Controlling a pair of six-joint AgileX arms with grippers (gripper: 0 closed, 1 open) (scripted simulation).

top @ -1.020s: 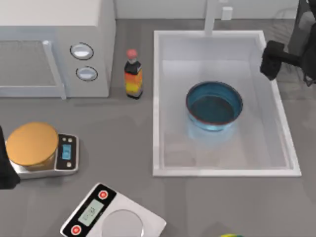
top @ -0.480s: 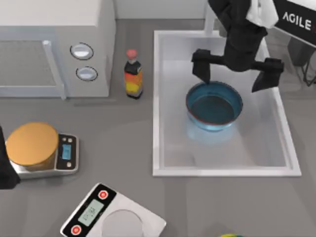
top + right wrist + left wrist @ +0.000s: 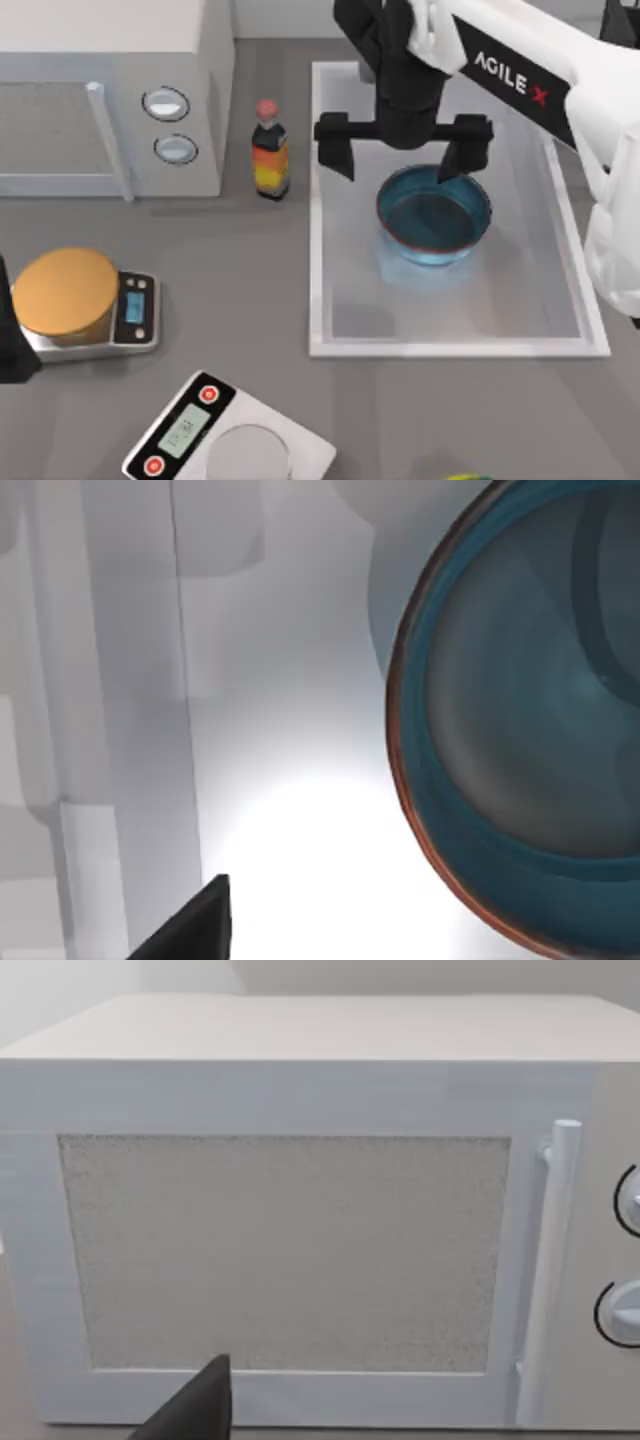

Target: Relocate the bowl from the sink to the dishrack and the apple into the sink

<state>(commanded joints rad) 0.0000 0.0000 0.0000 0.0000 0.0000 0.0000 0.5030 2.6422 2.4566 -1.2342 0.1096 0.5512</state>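
So the right gripper hangs over the far-left part of the sink with its fingers spread wide, one fingertip over the bowl's far rim, the blue bowl (empty, sitting on the basin floor) just near-right of it.

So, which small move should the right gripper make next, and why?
Probably a shift toward the table's near side, then down. The right gripper is open above the sink, but only one finger overlaps the bowl rim; the other hangs over the sink's left wall.
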